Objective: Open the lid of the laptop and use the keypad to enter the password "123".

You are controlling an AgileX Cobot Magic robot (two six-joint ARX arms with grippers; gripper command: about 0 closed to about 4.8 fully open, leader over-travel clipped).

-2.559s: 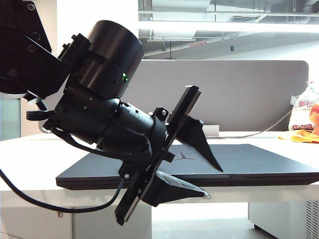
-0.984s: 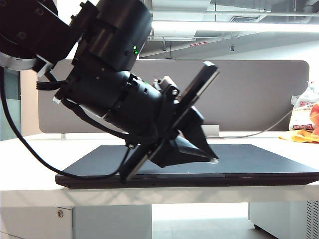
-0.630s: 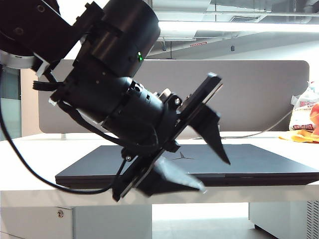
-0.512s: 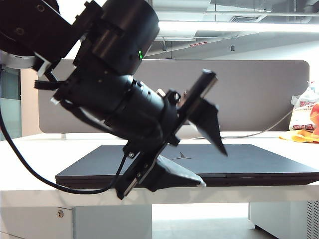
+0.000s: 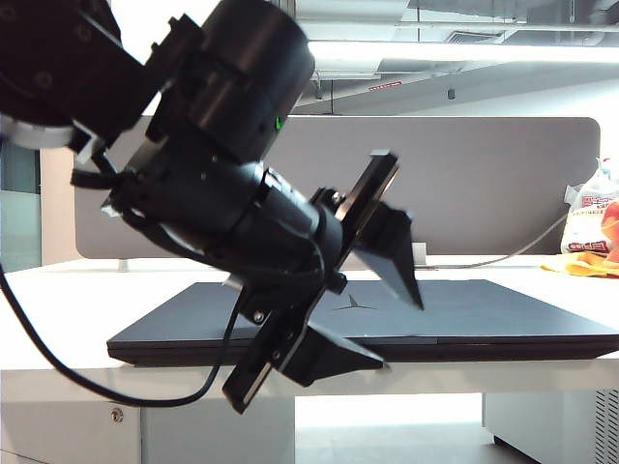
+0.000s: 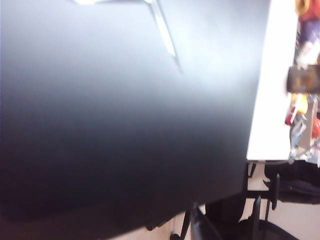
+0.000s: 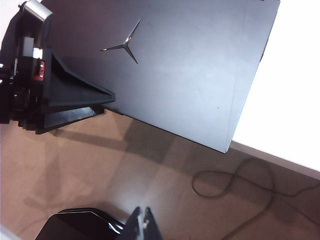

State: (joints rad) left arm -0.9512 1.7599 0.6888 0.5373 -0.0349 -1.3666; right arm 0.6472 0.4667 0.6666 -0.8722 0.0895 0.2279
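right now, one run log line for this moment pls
laptop: flat on table | lid: closed | left gripper: jaws open astride front edge, holding nothing | right gripper: above floor beside the table, away from laptop

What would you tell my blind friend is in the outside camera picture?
A shut laptop lies flat on a white table. The left gripper, open, straddles its front edge, one finger above the lid and one below. A grey divider stands behind.
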